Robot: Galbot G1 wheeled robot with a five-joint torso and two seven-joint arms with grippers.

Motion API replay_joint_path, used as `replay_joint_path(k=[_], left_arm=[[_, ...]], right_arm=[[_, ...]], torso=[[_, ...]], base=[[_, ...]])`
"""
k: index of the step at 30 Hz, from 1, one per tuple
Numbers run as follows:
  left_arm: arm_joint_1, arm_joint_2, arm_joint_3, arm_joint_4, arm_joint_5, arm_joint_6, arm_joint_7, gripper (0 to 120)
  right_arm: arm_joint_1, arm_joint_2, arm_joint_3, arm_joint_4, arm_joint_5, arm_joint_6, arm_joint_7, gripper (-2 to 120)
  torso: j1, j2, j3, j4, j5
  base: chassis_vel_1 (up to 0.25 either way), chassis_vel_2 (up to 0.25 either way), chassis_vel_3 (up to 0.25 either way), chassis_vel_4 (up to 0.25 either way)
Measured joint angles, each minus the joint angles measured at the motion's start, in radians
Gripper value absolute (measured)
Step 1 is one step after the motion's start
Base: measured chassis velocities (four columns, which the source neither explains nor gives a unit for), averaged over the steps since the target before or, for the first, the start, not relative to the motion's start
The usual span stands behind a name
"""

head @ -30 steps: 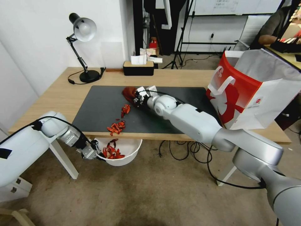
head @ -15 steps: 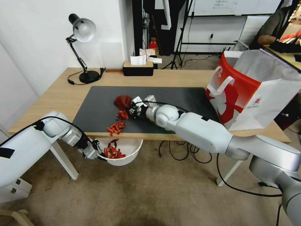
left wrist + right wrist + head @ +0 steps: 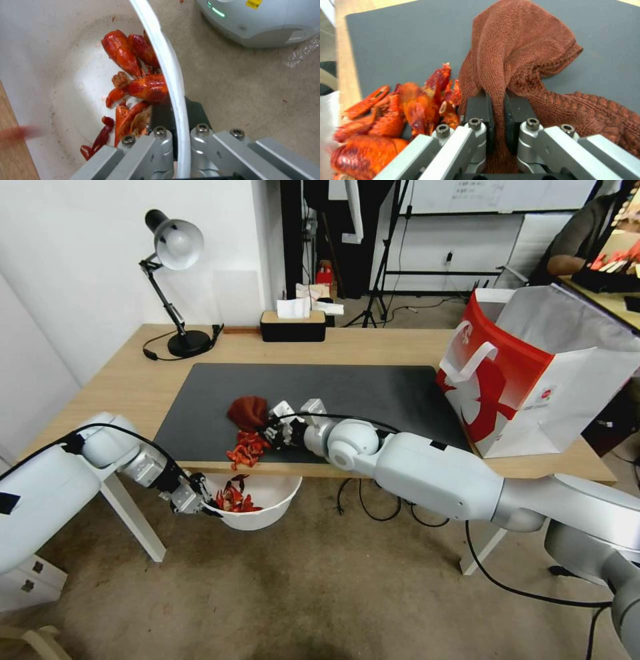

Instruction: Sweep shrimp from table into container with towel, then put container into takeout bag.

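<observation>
A heap of red-orange shrimp (image 3: pixel 245 449) (image 3: pixel 396 110) lies at the front edge of the dark mat on the table (image 3: pixel 127 387). My right gripper (image 3: pixel 269 431) (image 3: pixel 498 110) is shut on the rust-brown towel (image 3: pixel 247 412) (image 3: pixel 520 57), which presses against the heap from behind. Just below the table edge hangs the white container (image 3: pixel 267 505) (image 3: pixel 166 65), held by its rim in my shut left gripper (image 3: pixel 198 505) (image 3: pixel 178 120). Several shrimp (image 3: pixel 233 501) (image 3: pixel 136 82) lie inside it. The red and white takeout bag (image 3: pixel 533 373) stands open at the table's right end.
A desk lamp (image 3: pixel 175 280) and a black tissue box (image 3: pixel 293 325) stand along the table's far side. Cables (image 3: pixel 387 507) trail over the floor under the table. A white table leg (image 3: pixel 133 517) stands close behind my left arm.
My right gripper has dragged the towel toward the front edge, pushing the scattered shrimp into one heap at the rim. The left gripper and container have shifted slightly.
</observation>
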Motion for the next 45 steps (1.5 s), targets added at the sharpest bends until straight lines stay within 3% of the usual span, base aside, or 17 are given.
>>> replay_joint_path(k=[28, 45], left_arm=[[0.019, 0.041, -0.027, -0.018, -0.028, 0.008, -0.006, 0], [0.026, 0.040, -0.025, -0.022, -0.029, 0.017, -0.025, 0]], right_arm=[[-0.023, -0.069, -0.033, 0.215, 0.018, -0.010, 0.031, 5], [-0.050, -0.142, -0.030, 0.333, 0.019, -0.005, 0.015, 5]], torso=[[0.000, 0.000, 0.000, 0.0003, -0.0006], [0.000, 0.000, 0.000, 0.0002, 0.0000]], base=[[0.000, 0.000, 0.000, 0.000], [0.000, 0.000, 0.000, 0.000]])
